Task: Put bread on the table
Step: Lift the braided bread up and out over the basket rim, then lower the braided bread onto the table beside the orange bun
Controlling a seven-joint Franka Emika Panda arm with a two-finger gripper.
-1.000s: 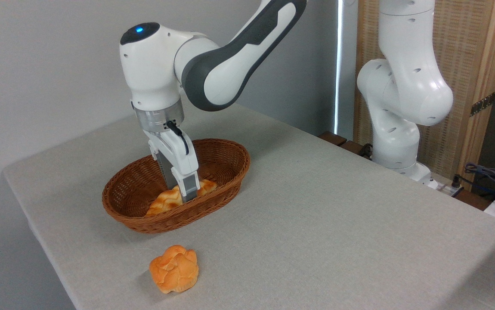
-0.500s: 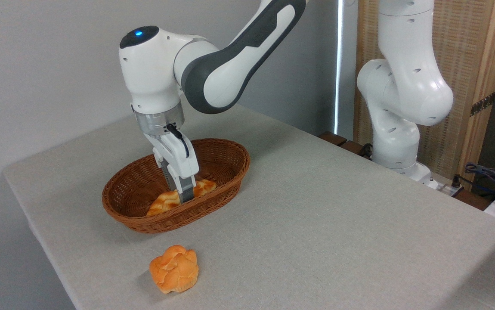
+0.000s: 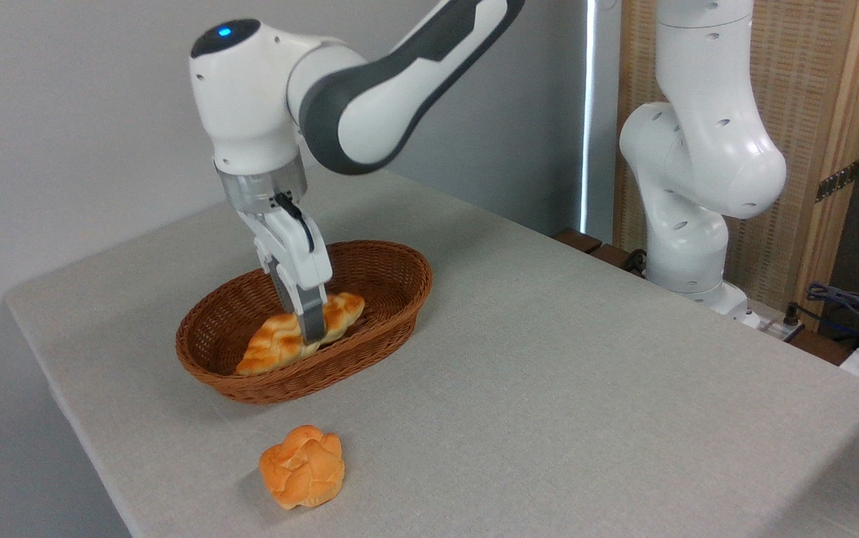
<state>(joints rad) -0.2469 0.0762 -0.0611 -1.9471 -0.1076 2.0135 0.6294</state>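
Nearest the camera there's one round orange bun (image 3: pixel 302 466) sitting on the table (image 3: pixel 586 388) by the front edge, well apart from everything else. Just behind it is one brown wicker basket (image 3: pixel 392 314), and that's where the action is. The arm (image 3: pixel 370 97) comes in from the upper right, elbow high, wrist bent so the gripper (image 3: pixel 311 335) points pretty much straight down into the basket with a slight tilt. Its fingers are pinched onto the middle of the bread (image 3: pixel 269 345). The one braided loaf sits at an angle, left end lower, right end poking up toward the far rim, and it looks raised a bit off the basket floor, though I can't say for sure it's clear. Far right, the arm's white base (image 3: pixel 687 246) stands at the table's back edge, cables (image 3: pixel 848 302) beside it.
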